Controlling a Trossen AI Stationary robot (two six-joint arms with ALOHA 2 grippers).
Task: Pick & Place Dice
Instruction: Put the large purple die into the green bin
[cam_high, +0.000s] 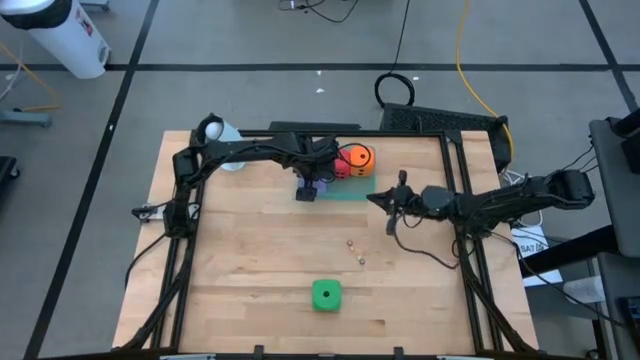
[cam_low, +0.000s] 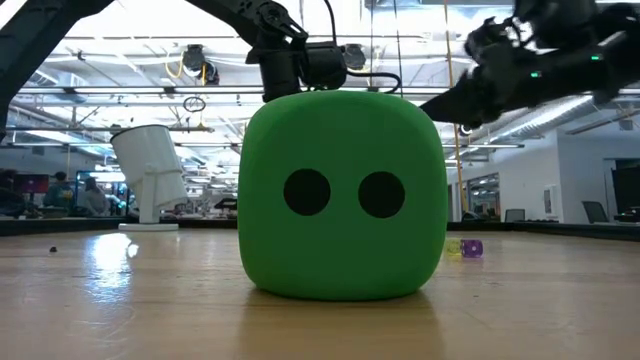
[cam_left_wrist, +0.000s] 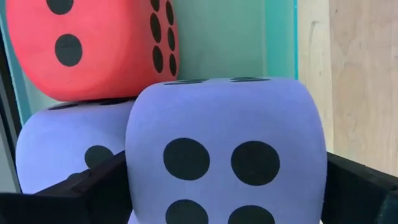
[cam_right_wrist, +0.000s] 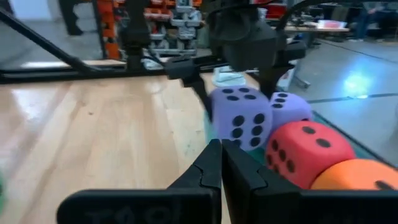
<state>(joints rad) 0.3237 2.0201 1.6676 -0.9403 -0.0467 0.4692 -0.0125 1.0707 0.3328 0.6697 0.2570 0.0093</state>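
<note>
We see the wooden tabletop (cam_high: 250, 260) ringed by a dark frame, with a white cup-like object (cam_high: 215, 131) at its far left corner and a few tiny specks (cam_high: 355, 250) near the middle. A flat teal tray (cam_high: 350, 192) lies at the far edge, and four dice crowd on or beside it: the orange die (cam_high: 358, 158), the red die (cam_right_wrist: 303, 151) touching it, and two purple ones.

The left gripper (cam_left_wrist: 205, 186) reaches down over the near purple die (cam_left_wrist: 227, 149), its fingers (cam_left_wrist: 93, 183) spread wide on either side of the cube. Whether they touch its sides we cannot tell. This die sits squarely, its face toward the wrist camera showing pips in two columns. Being a cube, it has no long axis. The second purple die (cam_left_wrist: 68, 149) presses against it on one side, and the red die sits just behind that one, so the space around the near die is tight. The tray's teal wall (cam_left_wrist: 280, 37) stands just beyond.

The right gripper (cam_right_wrist: 221, 168) hovers above the tabletop near the tray, its fingers pressed together and empty, pointing toward the cluster.

The green die (cam_high: 326, 294) stands alone near the front edge, well apart from the others, upright, its two-pip face toward the low camera.
</note>
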